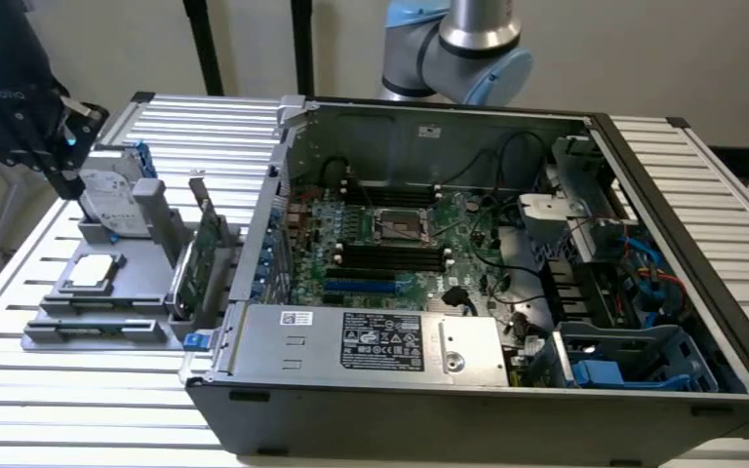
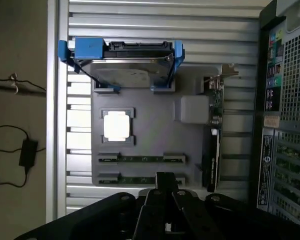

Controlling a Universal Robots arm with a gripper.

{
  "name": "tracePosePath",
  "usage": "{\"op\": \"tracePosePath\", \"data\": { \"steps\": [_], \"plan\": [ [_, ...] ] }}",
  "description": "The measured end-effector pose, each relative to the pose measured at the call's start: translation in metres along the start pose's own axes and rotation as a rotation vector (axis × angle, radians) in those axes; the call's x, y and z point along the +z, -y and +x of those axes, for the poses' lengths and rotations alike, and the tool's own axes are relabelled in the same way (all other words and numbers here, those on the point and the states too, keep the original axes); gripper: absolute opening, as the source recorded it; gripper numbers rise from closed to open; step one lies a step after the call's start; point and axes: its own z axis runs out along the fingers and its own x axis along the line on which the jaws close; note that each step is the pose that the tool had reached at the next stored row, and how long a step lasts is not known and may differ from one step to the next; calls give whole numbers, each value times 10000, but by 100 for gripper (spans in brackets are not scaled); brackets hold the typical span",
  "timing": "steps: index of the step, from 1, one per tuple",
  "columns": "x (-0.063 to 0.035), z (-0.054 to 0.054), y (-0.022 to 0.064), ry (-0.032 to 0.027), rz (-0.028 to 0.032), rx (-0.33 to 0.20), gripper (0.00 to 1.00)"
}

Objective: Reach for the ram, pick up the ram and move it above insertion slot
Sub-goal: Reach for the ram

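Hovering above ram [image 2: 125, 179], jaws closed, motherboard [image 1: 394, 244] apart

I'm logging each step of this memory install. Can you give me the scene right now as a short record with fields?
gripper: shut, holding nothing, over the tray's edge
near memory stick: seated in its tray slot, closest to the gripper
second memory stick: seated in the neighbouring tray slot
tray: gray, also holds a hard drive, a processor chip and a green card
computer case: open, beside the tray
motherboard slots: look empty
progress: no stick picked up yet
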Motion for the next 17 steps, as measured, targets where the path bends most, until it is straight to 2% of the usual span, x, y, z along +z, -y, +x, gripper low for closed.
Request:
{"op": "tracePosePath", "data": {
  "steps": [5,7,11,17],
  "plan": [
    [-6,15,228,0,0,0,11],
    [-7,18,292,1,-1,0,11],
    [-9,19,313,-1,-5,-41,11],
    [-8,19,314,-44,-6,-1111,11]
  ]
}}
